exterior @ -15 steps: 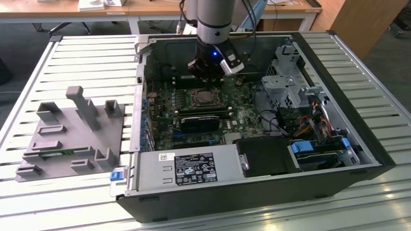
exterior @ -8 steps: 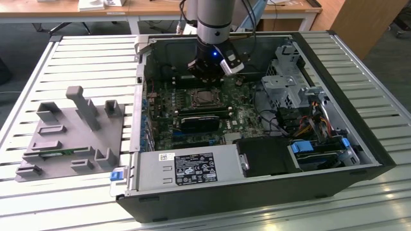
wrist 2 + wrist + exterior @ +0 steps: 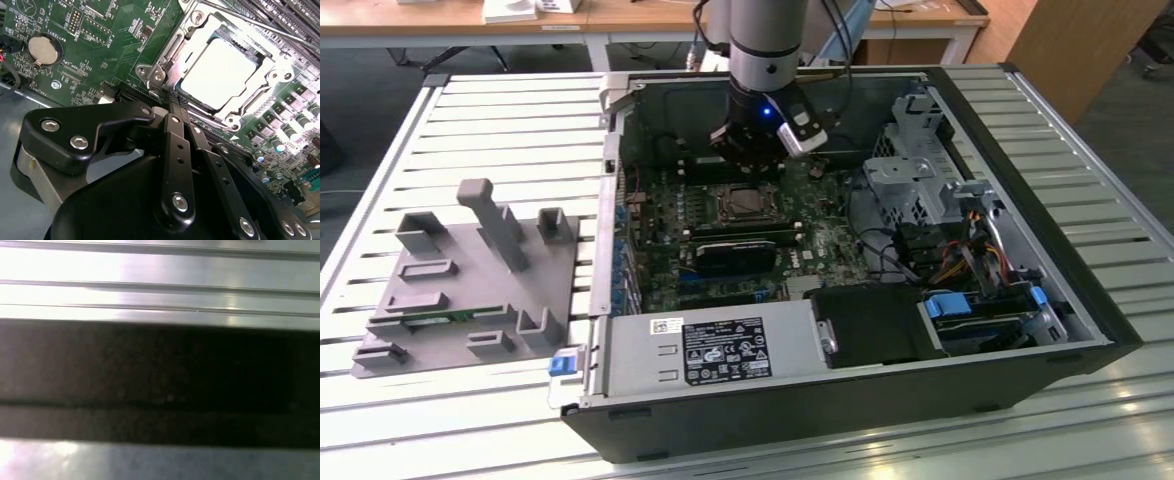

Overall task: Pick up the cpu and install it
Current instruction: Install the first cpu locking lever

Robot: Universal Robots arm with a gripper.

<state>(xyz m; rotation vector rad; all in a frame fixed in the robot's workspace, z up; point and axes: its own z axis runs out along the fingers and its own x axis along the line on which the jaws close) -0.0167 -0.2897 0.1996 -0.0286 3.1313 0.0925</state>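
CPU [image 3: 220,75] already lies in its socket [image 3: 172,52] on the motherboard [image 3: 95,37], so we judge placement done; whether the retention frame is latched we cannot tell. Our gripper [image 3: 175,102] hangs beside the socket, fingers together, holding nothing.

One cpu [image 3: 220,75], one motherboard [image 3: 115,45], one computer case [image 3: 854,400], one hand [image 3: 175,107].

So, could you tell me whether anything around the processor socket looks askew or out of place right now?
Nothing stands out. In the second wrist view the silvery square cpu lies flat and square inside the metal socket frame on the green motherboard. The black gripper sits just beside the frame, its fingers closed together with nothing between them.
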